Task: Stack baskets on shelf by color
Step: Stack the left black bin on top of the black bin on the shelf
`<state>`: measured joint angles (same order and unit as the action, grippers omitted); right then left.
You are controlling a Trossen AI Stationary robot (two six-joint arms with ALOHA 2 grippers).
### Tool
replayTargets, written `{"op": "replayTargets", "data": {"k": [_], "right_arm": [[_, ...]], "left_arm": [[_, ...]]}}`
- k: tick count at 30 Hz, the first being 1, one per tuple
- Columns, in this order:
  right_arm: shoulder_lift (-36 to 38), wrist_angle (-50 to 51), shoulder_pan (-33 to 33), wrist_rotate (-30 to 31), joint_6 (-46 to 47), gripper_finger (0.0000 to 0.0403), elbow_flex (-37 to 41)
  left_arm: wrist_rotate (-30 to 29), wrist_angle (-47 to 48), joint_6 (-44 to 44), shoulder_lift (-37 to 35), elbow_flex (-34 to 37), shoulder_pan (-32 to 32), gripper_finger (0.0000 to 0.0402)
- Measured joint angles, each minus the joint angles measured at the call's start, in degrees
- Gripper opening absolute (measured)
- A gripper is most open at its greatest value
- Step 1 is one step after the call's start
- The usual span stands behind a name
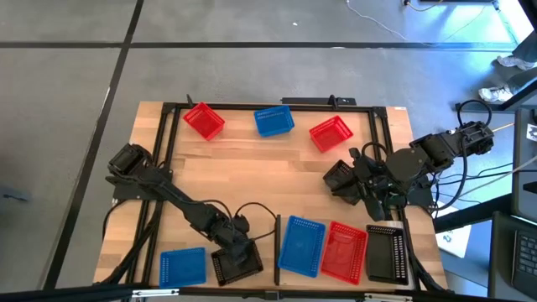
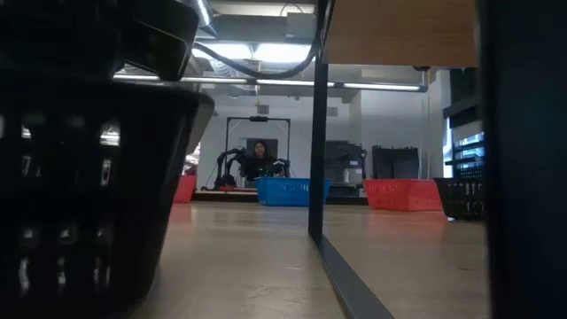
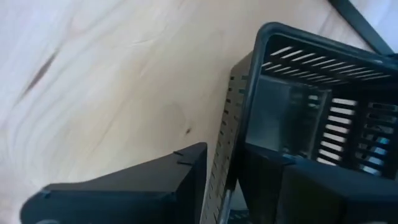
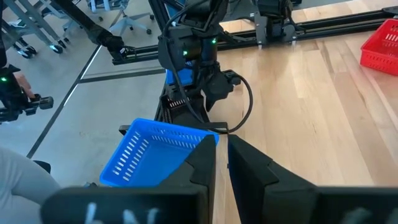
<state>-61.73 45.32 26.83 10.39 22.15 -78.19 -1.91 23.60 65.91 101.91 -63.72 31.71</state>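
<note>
The left hand (image 1: 237, 258) is gripping a black basket's (image 3: 311, 112) wall on the bench (image 1: 252, 172). The right hand (image 4: 222, 155) is waiting, nearly closed and holding nothing.

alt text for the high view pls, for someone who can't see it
Overhead view of a butcher-block table where the left gripper grips the wall of a black latticed plastic basket at the near edge, beside a blue latticed basket. The right gripper hovers mid-table; blue, red and black baskets line the near right, three more the far edge.
</note>
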Motion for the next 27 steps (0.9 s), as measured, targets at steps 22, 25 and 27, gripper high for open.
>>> {"op": "replayTargets", "data": {"k": [22,25,27], "right_arm": [[-0.04,0.0,0.0,2.02,-3.97,0.0042,0.0],[-0.06,-0.04,0.0,7.63,-6.12,0.0042,0.0],[-0.44,-0.13,0.0,12.93,-7.64,0.0042,0.0]], "left_arm": [[-17.01,23.57,5.85,-15.64,-1.38,-2.63,0.0001],[-27.02,31.9,6.26,-18.44,-4.79,-3.68,0.0001],[-36.69,35.79,7.43,-19.31,-7.22,-4.86,0.0001]]}}
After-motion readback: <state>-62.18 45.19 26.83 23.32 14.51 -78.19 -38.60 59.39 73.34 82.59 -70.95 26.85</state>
